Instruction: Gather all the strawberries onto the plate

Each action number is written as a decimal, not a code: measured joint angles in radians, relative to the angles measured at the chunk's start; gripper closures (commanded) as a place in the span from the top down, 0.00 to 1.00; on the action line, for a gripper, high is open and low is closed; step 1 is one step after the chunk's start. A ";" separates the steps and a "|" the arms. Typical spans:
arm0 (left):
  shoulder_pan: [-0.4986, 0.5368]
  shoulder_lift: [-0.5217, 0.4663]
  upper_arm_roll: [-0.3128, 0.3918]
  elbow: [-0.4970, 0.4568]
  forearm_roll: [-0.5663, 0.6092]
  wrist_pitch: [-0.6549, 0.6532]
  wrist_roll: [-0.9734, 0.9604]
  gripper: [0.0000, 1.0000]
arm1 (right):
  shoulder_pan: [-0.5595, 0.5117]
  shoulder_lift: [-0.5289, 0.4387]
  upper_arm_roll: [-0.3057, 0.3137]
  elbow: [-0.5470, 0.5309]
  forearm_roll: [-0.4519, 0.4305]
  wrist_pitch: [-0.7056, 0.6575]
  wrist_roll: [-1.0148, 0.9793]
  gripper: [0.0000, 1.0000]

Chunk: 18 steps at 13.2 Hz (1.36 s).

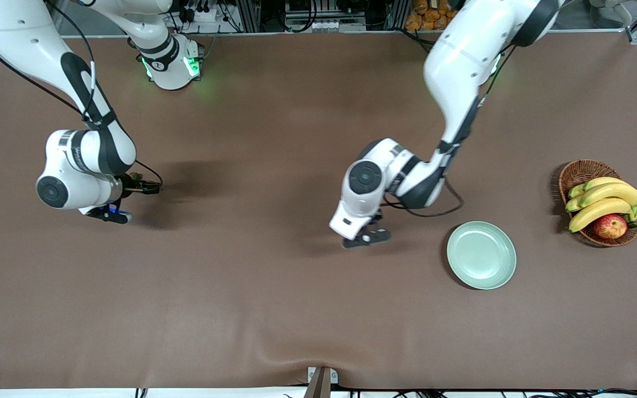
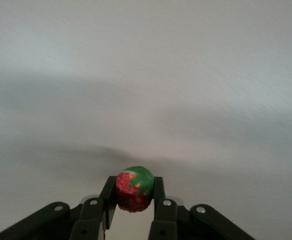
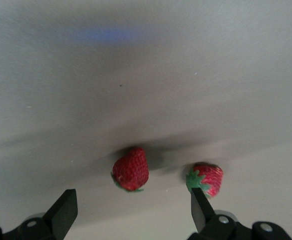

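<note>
The left tool [image 2: 133,197] was bent down low over the desk [image 1: 274,309] beside the plate [image 1: 481,255], clamping one strawberry [image 2: 134,189]. The right tool [image 3: 130,212] hung wide over two strawberries [image 3: 131,168].

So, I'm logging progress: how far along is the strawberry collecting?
Nothing done: the plate lies bare. In hand: the left gripper is shut on one strawberry. Left: two strawberries on the table under the open right gripper.

high front camera over the whole table [image 1: 274,309]; both wrist cameras close above its brown cloth
</note>
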State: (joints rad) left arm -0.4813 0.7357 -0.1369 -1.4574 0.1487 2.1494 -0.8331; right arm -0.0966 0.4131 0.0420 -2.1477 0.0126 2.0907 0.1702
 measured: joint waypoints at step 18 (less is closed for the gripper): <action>0.495 -0.072 -0.026 -0.190 0.001 0.026 0.486 1.00 | -0.023 0.045 0.001 0.005 0.032 0.038 -0.006 0.00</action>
State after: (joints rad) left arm 0.0136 0.6635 -0.1634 -1.6470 0.1500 2.1757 -0.3469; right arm -0.1194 0.4583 0.0435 -2.1425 0.0450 2.1291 0.1646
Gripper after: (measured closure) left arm 0.388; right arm 0.678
